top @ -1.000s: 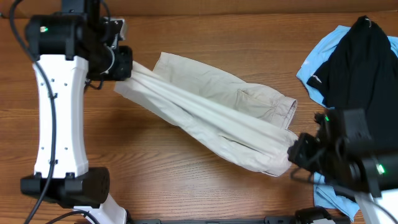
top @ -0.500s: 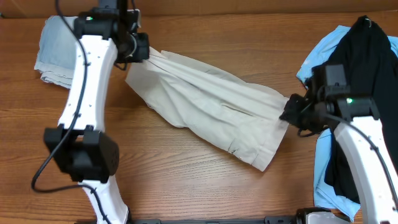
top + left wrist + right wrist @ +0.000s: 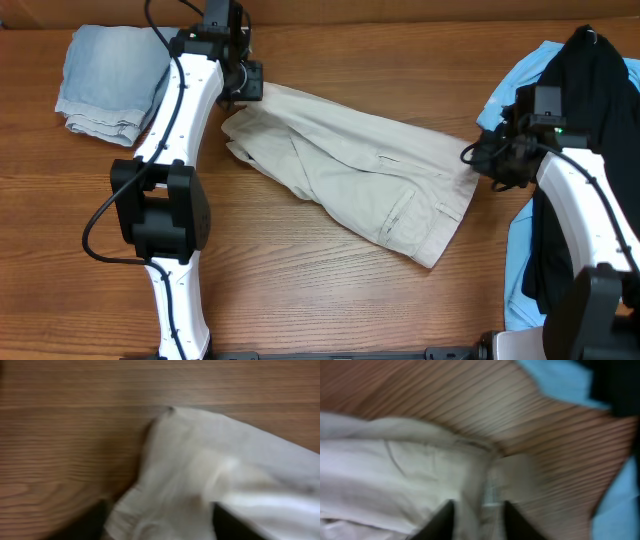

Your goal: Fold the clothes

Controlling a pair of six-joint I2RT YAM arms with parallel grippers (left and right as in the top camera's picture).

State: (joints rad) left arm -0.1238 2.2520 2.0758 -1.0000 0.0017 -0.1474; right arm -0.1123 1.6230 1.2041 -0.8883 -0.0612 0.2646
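The faded light-blue denim piece [image 3: 105, 85] lies folded at the table's [image 3: 320, 300] far left corner, just left of the left arm [image 3: 175, 130]. That arm reaches up from the near edge in one long, nearly straight line toward the far edge. The left gripper [image 3: 248, 80] sits at the far left corner of the beige garment [image 3: 340, 175]. In the blurred left wrist view its dark fingers [image 3: 97, 520] stand wide apart and released, with loose cloth lying between them on the wood.

The garment lies flat across the middle of the table. It slants from the far left down toward the right, with a pocket seam [image 3: 395, 215] showing near its lower right end.

The right arm [image 3: 590, 220] bends in from the near right corner and turns left. The right gripper [image 3: 480, 158] is at the garment's right edge. In the right wrist view its fingers [image 3: 445, 520] are parted, not pinched, with a rumpled hem between them.

A black top [image 3: 580, 120] lies over a sky-blue top [image 3: 505, 110] along the right edge. Both are close behind the right gripper and under its arm. Bare wood runs along the near edge between the two arms, and a narrower strip runs along the far edge above the garment
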